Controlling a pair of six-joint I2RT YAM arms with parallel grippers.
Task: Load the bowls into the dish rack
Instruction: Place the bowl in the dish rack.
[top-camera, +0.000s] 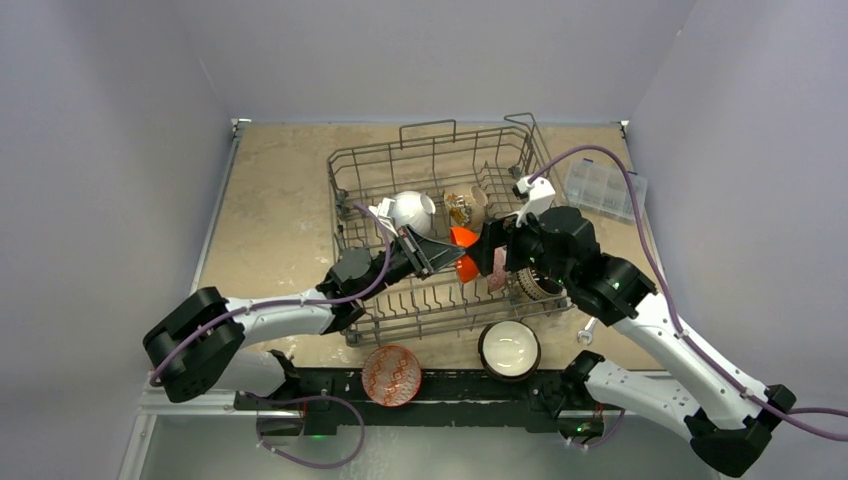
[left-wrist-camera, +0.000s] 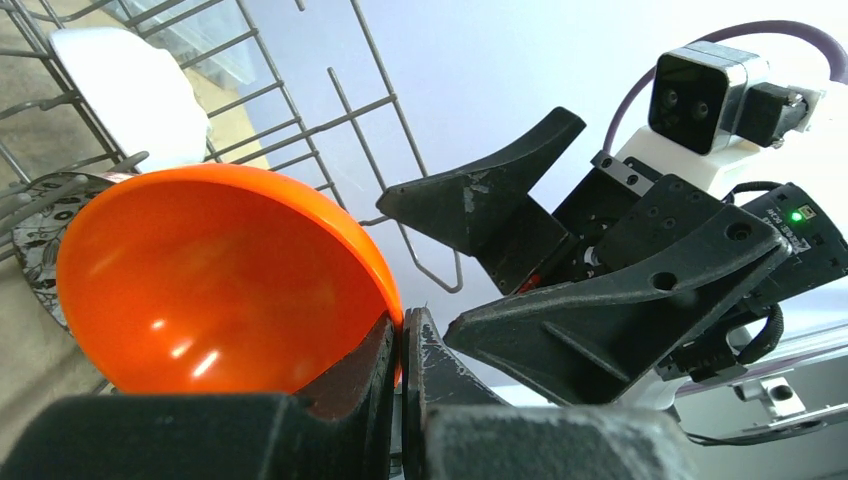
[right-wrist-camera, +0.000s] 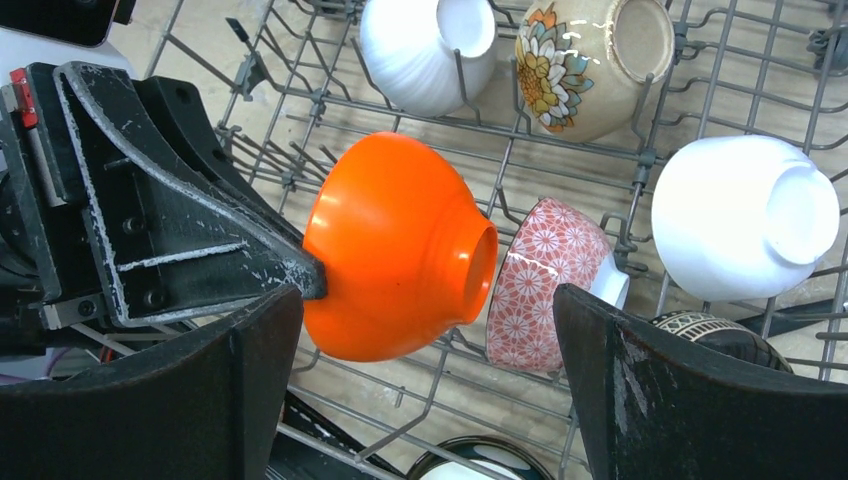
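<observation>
Top view, dish rack (top-camera: 430, 150): you see it in the middle of the table (top-camera: 270, 220), with both arms reaching in over its near half.
Top view, orange bowl (top-camera: 462, 238): at the rack's centre, raised between the two grippers.
Top view, left gripper (top-camera: 445, 258): enters from 8 o'clock, its tips at the bowl.
Top view, right gripper (top-camera: 492, 255): enters from 4 o'clock, just beside the bowl.
Top view, bowls outside: a red swirl bowl (top-camera: 391, 375) and a dark bowl with cream inside (top-camera: 509, 349) sit on the table at 6 o'clock of the rack.
Left wrist view, left gripper (left-wrist-camera: 400, 345): its fingers are pinched tight on the rim of the orange bowl (left-wrist-camera: 220, 280), whose hollow faces you at 9 o'clock.
Left wrist view, right gripper (left-wrist-camera: 425, 270): at 3 o'clock, its fingers are spread wide with nothing between them.
Right wrist view, right gripper (right-wrist-camera: 430, 390): its own fingers stand wide apart at 7 and 5 o'clock, gripping nothing.
Right wrist view, orange bowl (right-wrist-camera: 400, 250): on its side, foot pointing to 3 o'clock, with the left gripper (right-wrist-camera: 305, 272) holding its rim from 9 o'clock.
Right wrist view, bowls in the rack: a pink patterned bowl (right-wrist-camera: 545, 280) lies just beside the orange one and a white bowl (right-wrist-camera: 745, 215) lies at 3 o'clock. A ribbed white bowl (right-wrist-camera: 420, 50) and a floral bowl (right-wrist-camera: 590, 65) lie at 12 o'clock.
</observation>
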